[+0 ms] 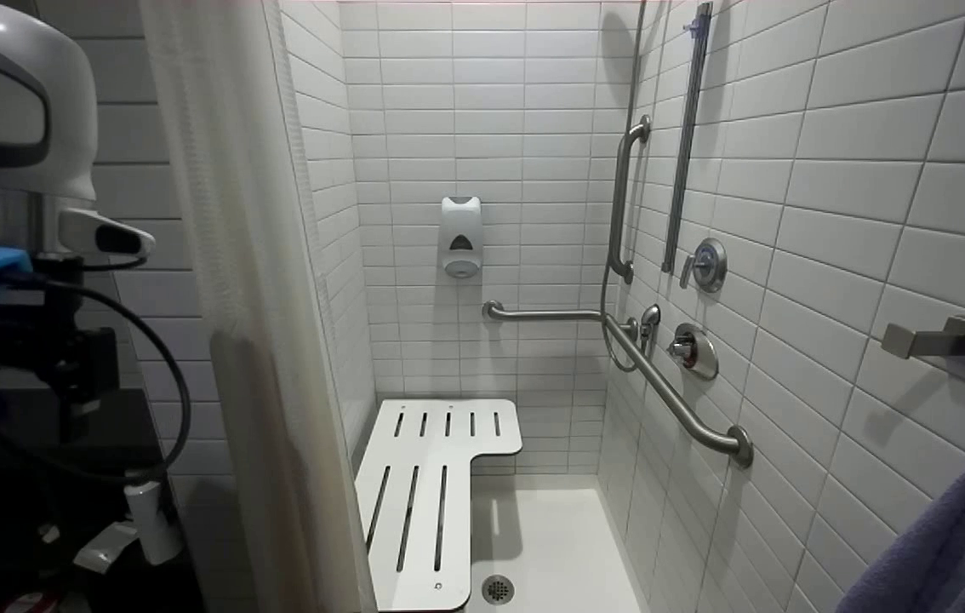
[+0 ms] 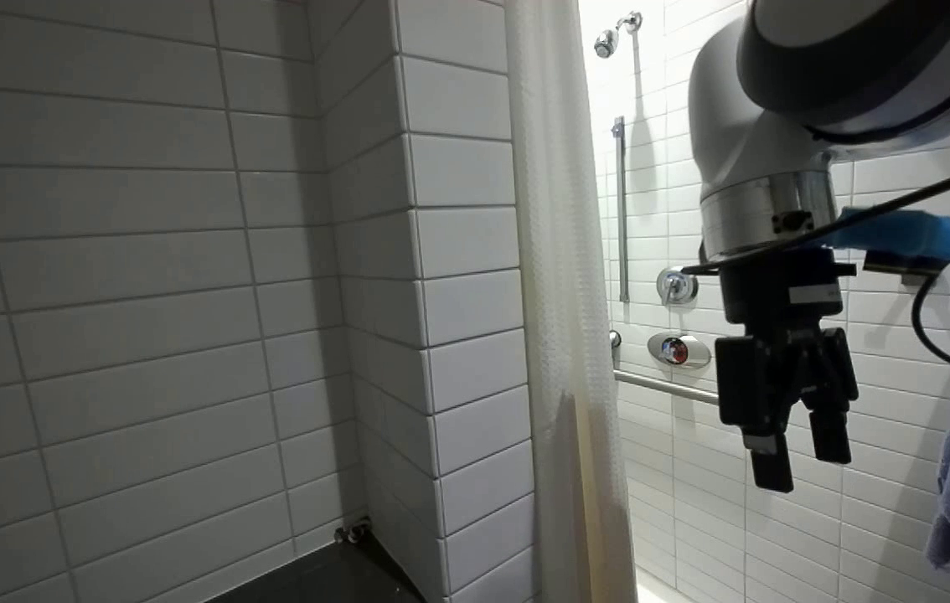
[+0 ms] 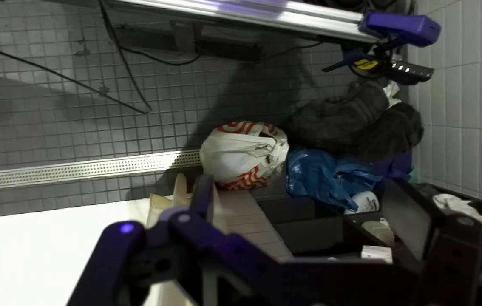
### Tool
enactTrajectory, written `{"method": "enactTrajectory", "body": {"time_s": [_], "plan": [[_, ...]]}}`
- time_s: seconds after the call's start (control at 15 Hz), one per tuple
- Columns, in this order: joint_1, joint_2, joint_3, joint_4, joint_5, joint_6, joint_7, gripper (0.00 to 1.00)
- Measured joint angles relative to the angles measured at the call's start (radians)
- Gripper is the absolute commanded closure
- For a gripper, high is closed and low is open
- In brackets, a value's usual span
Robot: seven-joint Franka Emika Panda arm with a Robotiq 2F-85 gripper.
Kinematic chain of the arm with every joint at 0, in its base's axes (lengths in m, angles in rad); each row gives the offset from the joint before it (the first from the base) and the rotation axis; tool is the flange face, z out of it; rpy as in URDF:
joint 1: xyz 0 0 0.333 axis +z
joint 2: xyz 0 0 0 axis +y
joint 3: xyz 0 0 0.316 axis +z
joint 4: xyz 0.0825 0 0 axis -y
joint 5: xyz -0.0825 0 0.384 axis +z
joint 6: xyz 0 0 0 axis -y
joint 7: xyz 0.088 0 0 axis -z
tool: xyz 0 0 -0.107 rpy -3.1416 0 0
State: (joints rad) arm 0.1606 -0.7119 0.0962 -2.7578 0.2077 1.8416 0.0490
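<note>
Two-fingered, with gripper [image 2: 802, 453] pointing to six o'clock in an exterior view and jaws well apart; hanging from the bent arm [image 2: 764, 138], with shower curtain [image 2: 563, 293] toward nine.

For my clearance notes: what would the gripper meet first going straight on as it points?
Probably the black divided bin below; depth is unclear, and the blue bag lies near that line.
</note>
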Motion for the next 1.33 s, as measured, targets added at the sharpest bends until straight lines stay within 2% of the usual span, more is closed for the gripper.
{"method": "enactTrajectory", "body": {"time_s": [0.27, 0.6, 1.07, 1.33], "plan": [[-0.059, 0.0, 0.001, 0.044, -0.157, -0.003, -0.005, 0.0], [-0.072, -0.001, 0.015, 0.086, -0.295, 0.004, 0.002, 0.0], [-0.08, -0.033, 0.125, 0.094, -0.543, 0.113, 0.153, 0.0], [-0.081, -0.057, 0.171, 0.091, -0.645, 0.129, 0.242, 0.0]]}}
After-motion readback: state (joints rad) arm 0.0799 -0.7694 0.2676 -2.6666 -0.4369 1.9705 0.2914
